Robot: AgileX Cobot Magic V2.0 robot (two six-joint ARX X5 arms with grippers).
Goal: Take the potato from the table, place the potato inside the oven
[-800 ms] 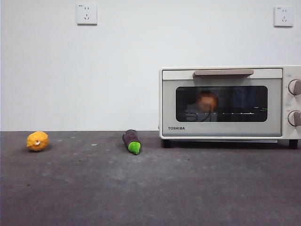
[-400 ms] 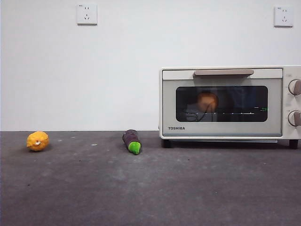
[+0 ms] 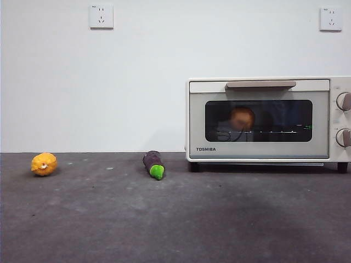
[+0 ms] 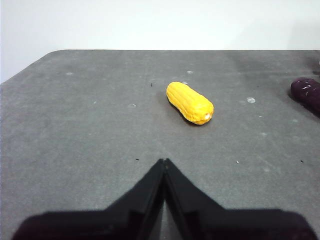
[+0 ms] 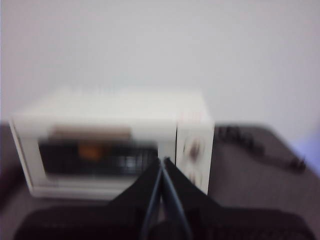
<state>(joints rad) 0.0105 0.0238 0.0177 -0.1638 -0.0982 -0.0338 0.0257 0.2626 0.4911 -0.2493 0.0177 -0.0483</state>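
The cream-white TOSHIBA oven (image 3: 263, 118) stands at the right of the table (image 3: 164, 219) with its door closed. Behind the dark glass the orange-brown potato (image 3: 242, 118) rests on the wire rack. In the blurred right wrist view the oven (image 5: 115, 145) sits ahead, the potato (image 5: 90, 150) a dim orange spot inside, and my right gripper (image 5: 162, 162) is shut, empty, some way in front of it. My left gripper (image 4: 163, 162) is shut and empty over bare table. Neither arm shows in the front view.
A small yellow-orange corn cob (image 3: 44, 164) lies at the far left, seen as a yellow ridged lump (image 4: 190, 102) ahead of the left gripper. A dark purple eggplant (image 3: 154, 164) with a green tip lies left of the oven. Black cables (image 5: 260, 145) trail beside the oven.
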